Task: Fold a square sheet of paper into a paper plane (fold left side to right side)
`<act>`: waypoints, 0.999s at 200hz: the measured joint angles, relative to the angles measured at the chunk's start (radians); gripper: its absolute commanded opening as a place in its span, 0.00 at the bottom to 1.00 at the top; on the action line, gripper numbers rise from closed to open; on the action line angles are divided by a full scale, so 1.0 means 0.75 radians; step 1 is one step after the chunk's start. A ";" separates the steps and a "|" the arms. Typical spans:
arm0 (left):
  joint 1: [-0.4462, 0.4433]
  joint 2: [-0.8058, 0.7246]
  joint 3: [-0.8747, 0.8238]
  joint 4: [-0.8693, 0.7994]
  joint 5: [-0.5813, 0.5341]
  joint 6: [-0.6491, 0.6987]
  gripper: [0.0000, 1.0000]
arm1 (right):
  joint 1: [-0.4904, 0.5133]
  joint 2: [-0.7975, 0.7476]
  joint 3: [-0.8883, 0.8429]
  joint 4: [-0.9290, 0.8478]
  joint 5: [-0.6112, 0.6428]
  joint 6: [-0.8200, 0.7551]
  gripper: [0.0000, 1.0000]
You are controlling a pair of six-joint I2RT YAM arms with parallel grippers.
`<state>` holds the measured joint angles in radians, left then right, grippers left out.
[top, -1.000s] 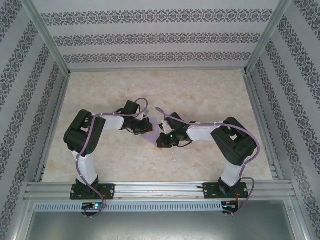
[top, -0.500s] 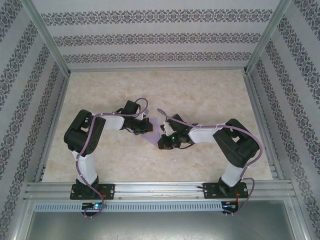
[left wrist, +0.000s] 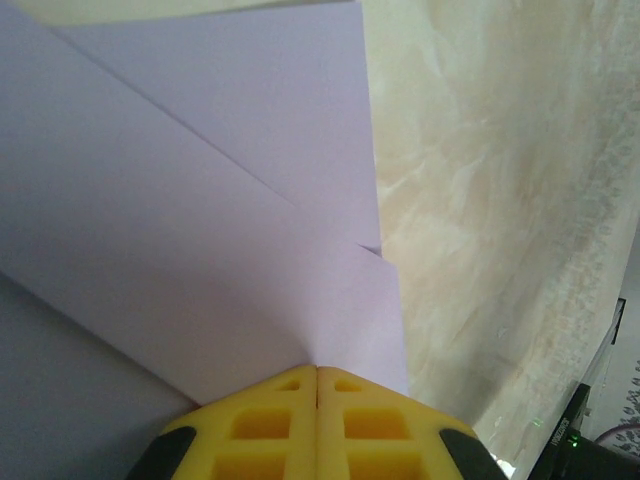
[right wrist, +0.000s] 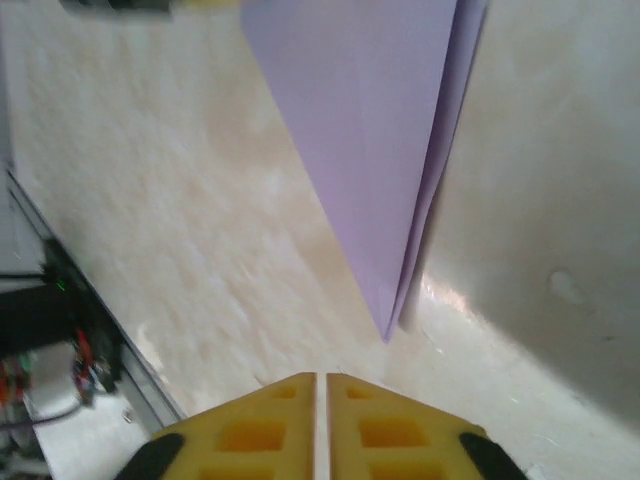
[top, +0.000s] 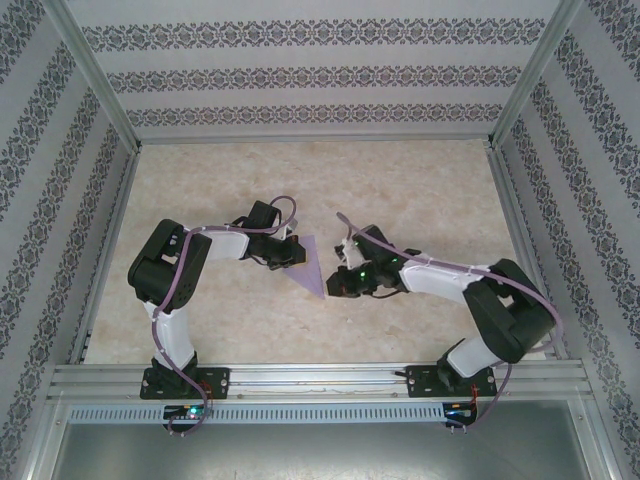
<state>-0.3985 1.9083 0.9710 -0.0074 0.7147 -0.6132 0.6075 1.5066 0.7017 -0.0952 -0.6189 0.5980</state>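
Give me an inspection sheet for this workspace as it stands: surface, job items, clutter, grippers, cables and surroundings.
Surface: marbled beige table, flat and matte.
Job's things: folded lavender paper, a narrow pointed shape with a crease showing, at mid-table between the arms.
Clutter: nothing seen.
Grippers: left gripper shut on the paper's edge. Right gripper just short of the paper's tip, jaws barely parted, holding nothing.
Cables: purple cables run along both arms from base to wrist.
Surroundings: patterned walls on three sides; metal rail along the near edge.
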 measured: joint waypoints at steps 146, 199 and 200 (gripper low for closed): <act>0.017 -0.610 0.019 -0.221 -0.395 0.183 0.35 | -0.091 0.369 0.289 0.120 0.005 -0.212 0.44; 0.068 -0.832 -0.200 -0.219 -0.578 0.200 0.40 | -0.064 0.496 0.360 0.148 -0.045 -0.223 0.28; 0.069 -0.835 -0.202 -0.219 -0.580 0.200 0.40 | -0.064 0.497 0.360 0.148 -0.045 -0.223 0.27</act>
<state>-0.3470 1.2823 0.8196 -0.1715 0.2794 -0.4629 0.5598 1.8797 0.9714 0.0154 -0.6529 0.4305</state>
